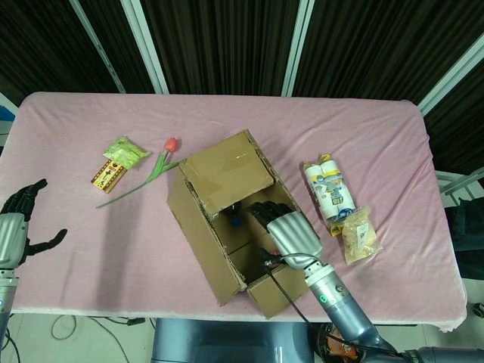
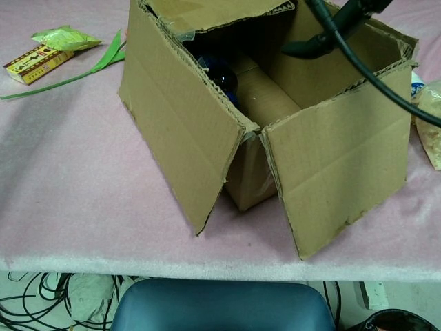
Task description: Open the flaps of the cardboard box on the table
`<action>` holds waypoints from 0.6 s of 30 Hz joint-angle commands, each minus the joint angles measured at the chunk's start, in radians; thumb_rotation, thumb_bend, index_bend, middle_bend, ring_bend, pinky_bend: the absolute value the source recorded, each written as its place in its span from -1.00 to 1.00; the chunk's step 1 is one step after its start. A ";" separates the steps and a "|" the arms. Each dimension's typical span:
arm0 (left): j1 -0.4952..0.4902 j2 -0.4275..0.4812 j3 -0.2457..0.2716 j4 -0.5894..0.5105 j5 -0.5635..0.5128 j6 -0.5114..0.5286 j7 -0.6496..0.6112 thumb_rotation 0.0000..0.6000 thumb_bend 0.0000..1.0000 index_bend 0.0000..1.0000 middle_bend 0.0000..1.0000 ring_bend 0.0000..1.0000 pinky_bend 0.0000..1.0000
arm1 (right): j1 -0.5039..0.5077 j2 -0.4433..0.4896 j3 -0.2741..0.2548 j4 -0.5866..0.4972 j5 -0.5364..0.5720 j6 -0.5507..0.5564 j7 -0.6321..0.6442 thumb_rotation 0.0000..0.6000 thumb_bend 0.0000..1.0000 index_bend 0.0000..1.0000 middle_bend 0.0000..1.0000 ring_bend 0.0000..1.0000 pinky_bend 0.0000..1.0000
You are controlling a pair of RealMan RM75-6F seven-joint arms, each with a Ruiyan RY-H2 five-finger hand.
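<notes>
Now right hand (image 1: 286,228) hovers spread over open cardboard box (image 1: 204,227); left hand (image 1: 15,227) spread, empty, at bench (image 1: 378,144) edge.

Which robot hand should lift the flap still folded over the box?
Probably the right robot hand: it hovers over the cardboard box, beside the folded flap. The left robot hand sits at the table edge.

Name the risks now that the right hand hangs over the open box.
1. The far flap lies folded over the opening of the cardboard box; the right hand beside it may push it further shut.
2. A black cable trails from the hand across the box rim and could snag the corrugated edge.
3. A dark blue object in the box could be knocked.
</notes>
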 commanded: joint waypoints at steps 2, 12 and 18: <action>0.005 0.000 -0.010 0.000 0.007 -0.004 -0.003 1.00 -0.62 -0.92 -0.75 -0.84 -0.73 | 0.049 -0.059 0.013 0.038 0.085 -0.029 -0.006 1.00 -0.33 -0.60 -0.54 -0.57 -0.39; 0.014 0.003 -0.034 0.003 0.007 -0.026 -0.023 1.00 -0.62 -0.92 -0.75 -0.84 -0.74 | 0.131 -0.132 0.014 0.123 0.230 -0.055 -0.036 1.00 -0.33 -0.57 -0.53 -0.57 -0.39; 0.017 0.004 -0.046 0.005 0.008 -0.040 -0.034 1.00 -0.62 -0.92 -0.75 -0.84 -0.74 | 0.167 -0.170 0.023 0.174 0.264 -0.065 -0.009 1.00 -0.32 -0.51 -0.51 -0.57 -0.39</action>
